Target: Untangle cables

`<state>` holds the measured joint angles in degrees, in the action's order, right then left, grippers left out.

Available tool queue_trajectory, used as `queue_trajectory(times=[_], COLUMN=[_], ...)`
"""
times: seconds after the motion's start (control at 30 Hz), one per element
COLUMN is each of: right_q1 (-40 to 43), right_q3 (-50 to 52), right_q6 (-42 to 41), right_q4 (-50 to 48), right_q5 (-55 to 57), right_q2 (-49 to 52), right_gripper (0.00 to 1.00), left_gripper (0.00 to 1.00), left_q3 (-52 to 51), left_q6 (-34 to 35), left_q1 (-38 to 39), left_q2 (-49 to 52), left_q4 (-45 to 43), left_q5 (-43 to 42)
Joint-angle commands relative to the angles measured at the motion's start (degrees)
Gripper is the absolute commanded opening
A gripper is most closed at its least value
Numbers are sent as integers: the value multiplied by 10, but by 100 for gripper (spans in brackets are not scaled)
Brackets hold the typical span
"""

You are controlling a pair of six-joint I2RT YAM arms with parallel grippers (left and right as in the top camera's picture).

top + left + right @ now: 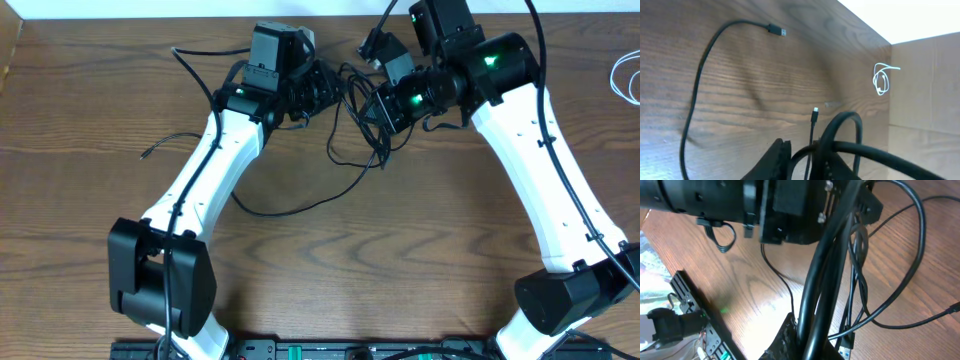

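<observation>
Black cables (356,112) lie knotted near the far edge of the worktop (400,260); the right claw (797,337) clamps them, while the left claw (807,162) cannot be judged open or closed.

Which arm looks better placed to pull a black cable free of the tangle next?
Probably right: the right gripper is shut on the black cables at the tangle, while the left gripper shows no clear hold.

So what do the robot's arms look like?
The left arm and right arm both have smooth white shells and chunky black joints. Little glowing green lights shine near the wrists, and thin black wires run along them.
</observation>
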<state>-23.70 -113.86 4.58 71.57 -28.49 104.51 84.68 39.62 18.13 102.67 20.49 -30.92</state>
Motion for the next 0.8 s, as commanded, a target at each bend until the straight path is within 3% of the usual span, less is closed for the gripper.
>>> queue_trajectory(times=[0.0,0.23,0.53,0.77], right_q1=[-6,4,71,133], right_q3=[-4,-3,-3,-3], right_q6=[-46,-177,-179,-191], right_q4=[-1,-23,-43,-49], right_q5=[43,264,265,257], right_q2=[0,35,143,202], right_gripper=[1,1,1,1], left_gripper=[8,8,7,7], left_q3=[2,2,2,2], left_q6=[1,-11,-69,-70], left_q1=[3,-9,-93,-191], left_q2=[14,5,-125,-262], left_q4=[0,2,98,122], left_q5=[19,-20,-51,-51])
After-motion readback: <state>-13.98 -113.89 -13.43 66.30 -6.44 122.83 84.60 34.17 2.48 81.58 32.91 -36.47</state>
